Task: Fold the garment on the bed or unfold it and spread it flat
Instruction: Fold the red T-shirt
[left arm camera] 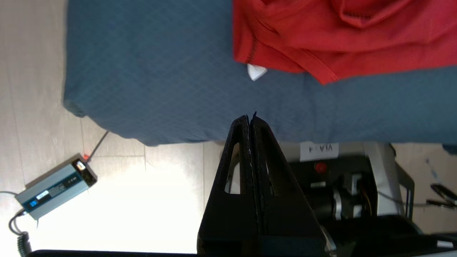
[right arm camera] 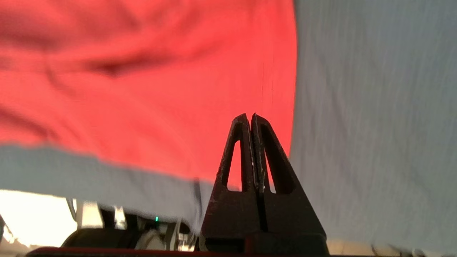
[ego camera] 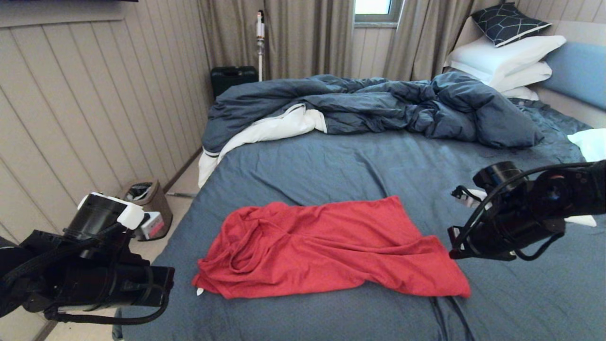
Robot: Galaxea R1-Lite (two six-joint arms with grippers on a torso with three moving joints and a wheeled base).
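Observation:
The garment [ego camera: 326, 246] is a red T-shirt lying rumpled and partly folded on the blue-grey sheet of the bed [ego camera: 360, 166], near its front edge. A small white tag [left arm camera: 255, 72] sticks out from under its near left corner. My left gripper [left arm camera: 250, 117] is shut and empty. It hovers over bare sheet at the bed's front edge, a little short of that corner of the garment [left arm camera: 339, 32]. My right gripper [right arm camera: 249, 117] is also shut and empty, and it hangs above the right end of the garment [right arm camera: 142, 89], close to its side edge. No print shows on the fabric.
A rumpled dark blue duvet [ego camera: 378, 104] and stacked white pillows [ego camera: 506, 57] fill the far half of the bed. A waste bin [ego camera: 147, 199] and a black case [ego camera: 232, 78] stand by the left wall. A grey charger box [left arm camera: 53, 185] lies on the floor beside my base [left arm camera: 339, 185].

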